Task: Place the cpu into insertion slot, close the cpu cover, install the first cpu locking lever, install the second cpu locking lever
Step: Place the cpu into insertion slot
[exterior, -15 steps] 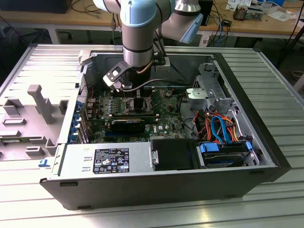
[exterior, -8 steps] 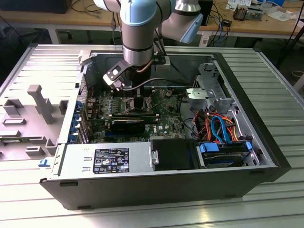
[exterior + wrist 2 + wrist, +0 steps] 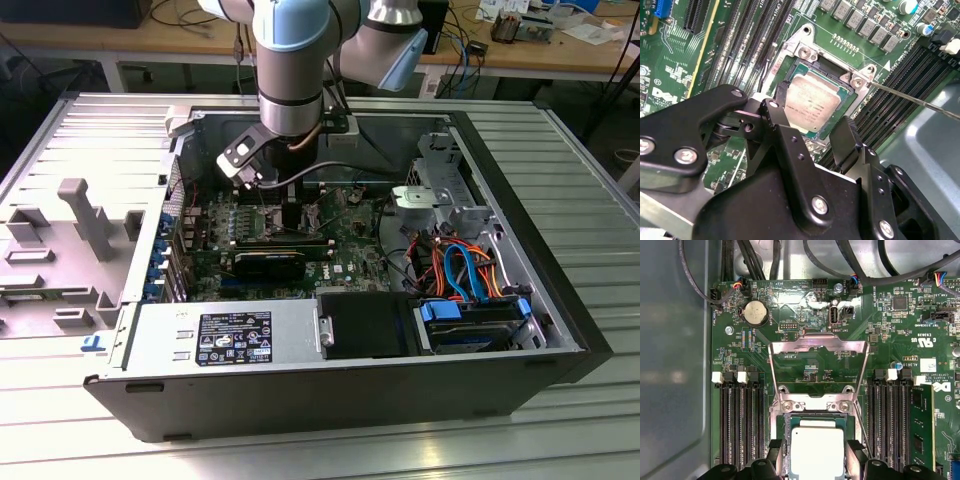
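Currently the claw (image 3: pixel 816 459) brackets the cpu (image 3: pixel 817 452), seated in the insertion slot (image 3: pixel 805 51); whether it grips cannot be told. Confirm the chip lies flat and square; the cpu cover (image 3: pixel 817 342) stands open.

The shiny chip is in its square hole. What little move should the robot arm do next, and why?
Probably lift the end effector straight up, off the cpu. The cpu looks seated in the insertion slot, the end effector straddles it, and the cpu cover lies flipped open, so it cannot swing shut until the way is free.
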You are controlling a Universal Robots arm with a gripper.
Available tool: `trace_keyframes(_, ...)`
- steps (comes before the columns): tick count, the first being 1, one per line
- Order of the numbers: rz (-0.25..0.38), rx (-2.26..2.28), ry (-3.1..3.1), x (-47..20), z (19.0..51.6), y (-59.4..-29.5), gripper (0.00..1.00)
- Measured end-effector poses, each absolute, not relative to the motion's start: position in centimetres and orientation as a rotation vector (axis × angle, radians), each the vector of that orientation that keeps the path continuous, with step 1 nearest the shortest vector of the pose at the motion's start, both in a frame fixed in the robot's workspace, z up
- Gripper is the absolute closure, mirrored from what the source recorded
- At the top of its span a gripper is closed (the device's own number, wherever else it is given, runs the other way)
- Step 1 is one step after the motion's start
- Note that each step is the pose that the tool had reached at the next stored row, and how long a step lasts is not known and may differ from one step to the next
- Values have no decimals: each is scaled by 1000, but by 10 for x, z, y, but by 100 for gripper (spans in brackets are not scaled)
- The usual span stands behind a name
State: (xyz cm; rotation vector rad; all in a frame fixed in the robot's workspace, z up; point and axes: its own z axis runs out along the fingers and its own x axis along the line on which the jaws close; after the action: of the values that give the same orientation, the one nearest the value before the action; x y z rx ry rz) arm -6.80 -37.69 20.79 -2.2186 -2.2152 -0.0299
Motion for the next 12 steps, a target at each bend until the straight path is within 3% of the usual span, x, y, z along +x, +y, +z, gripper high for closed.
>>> trace_keyframes(12, -30, -2175, -2257, -67, 208, -377, 38)
